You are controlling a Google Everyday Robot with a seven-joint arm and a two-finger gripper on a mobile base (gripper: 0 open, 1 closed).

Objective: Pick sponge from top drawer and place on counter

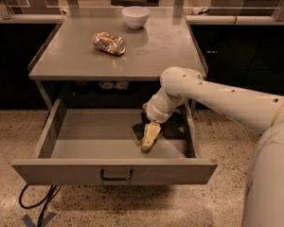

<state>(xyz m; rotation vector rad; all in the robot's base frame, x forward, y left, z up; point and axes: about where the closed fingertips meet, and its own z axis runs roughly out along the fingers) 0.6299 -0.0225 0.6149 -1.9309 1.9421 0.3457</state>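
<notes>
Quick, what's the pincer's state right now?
Pincer: down inside the top drawer, right at the sponge; open, closed or holding cannot be told.

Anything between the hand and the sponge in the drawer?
Nothing shows in the camera view: the hand is down inside the top drawer, overlapping the sponge with no gap visible.

Speckled flr [9, 126], dark panels [9, 56] behind

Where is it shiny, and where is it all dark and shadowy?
In the camera view, the counter gleams softly near the bowl; also in the camera view, dark shadow sits under it, behind the gripper at the sponge in the top drawer.
</notes>
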